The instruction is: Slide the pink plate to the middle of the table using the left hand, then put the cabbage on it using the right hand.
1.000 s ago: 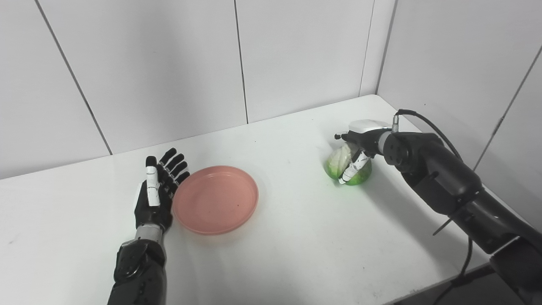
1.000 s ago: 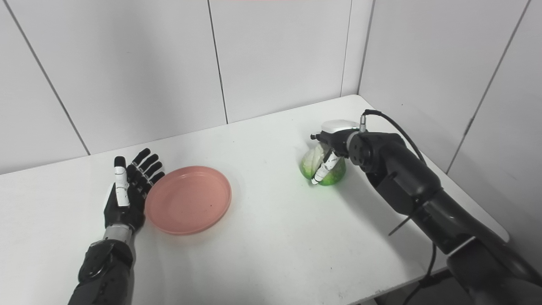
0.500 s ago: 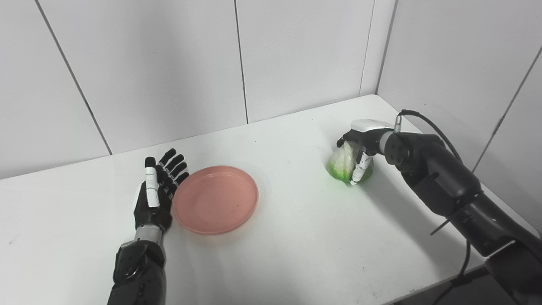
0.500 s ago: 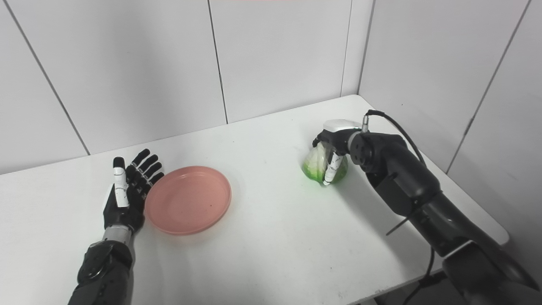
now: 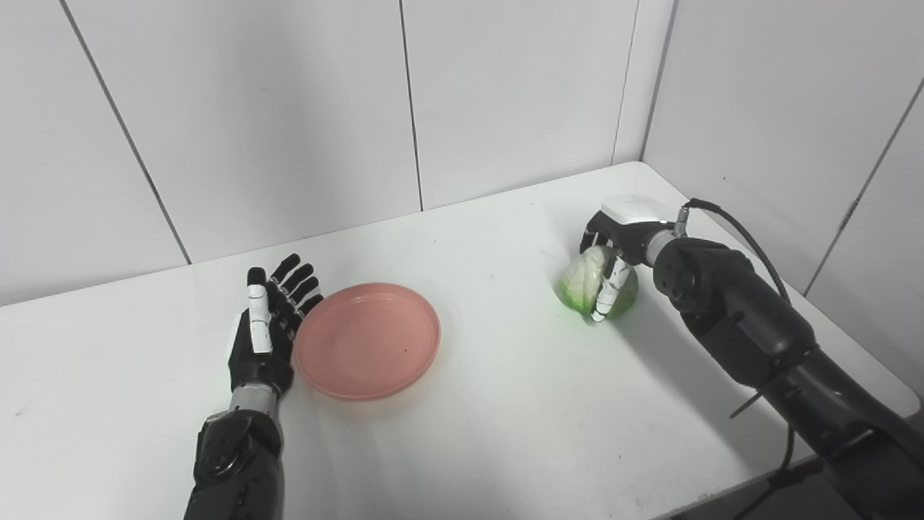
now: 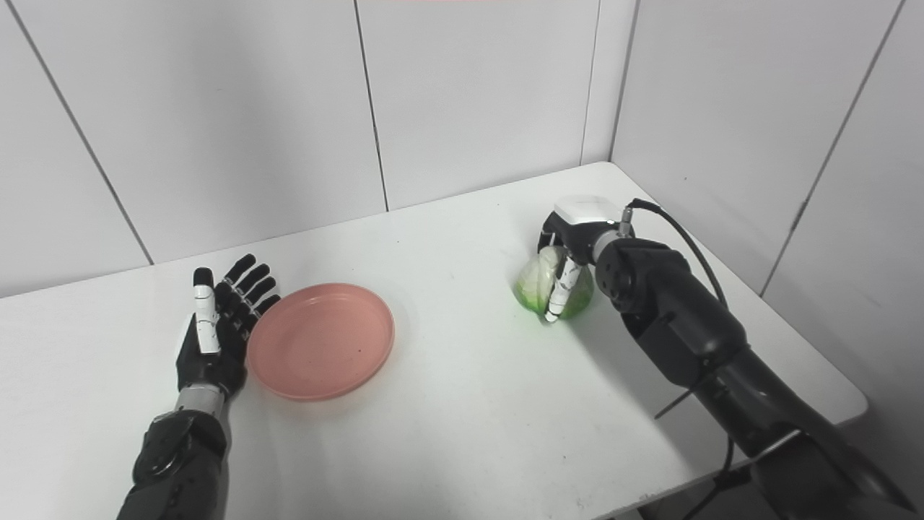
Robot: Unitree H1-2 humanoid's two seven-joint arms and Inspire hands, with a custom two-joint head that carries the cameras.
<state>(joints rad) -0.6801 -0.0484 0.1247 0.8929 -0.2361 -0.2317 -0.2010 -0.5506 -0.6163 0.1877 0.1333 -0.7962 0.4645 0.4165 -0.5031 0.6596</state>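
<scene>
Resting — left hand (image 5: 261,339): on its little-finger edge on the white desk (image 5: 505,404), palm toward the plate, fingers stretched and slightly spread, gripping nothing; inner side just beside the left rim of the pink plate (image 5: 367,339), whether touching it or not cannot be told.
Pink plate: empty, flat on the desk a little left of the middle, well apart from the cabbage (image 5: 586,287).
Right hand (image 6: 565,254): over the cabbage from above and from the right, white-backed palm uppermost, fingers (image 5: 605,288) curled down across the front of the cabbage — closed around it.
Cabbage: pale top, bright green underside, toward the far right of the desk, near the corner of the walls; low against the desk, with a green tint on the surface beneath; lifted or still resting, cannot be told.
Right forearm: black, slanting in from the lower right, a cable looping off the wrist.
Walls: plain white panels with thin dark seams.
</scene>
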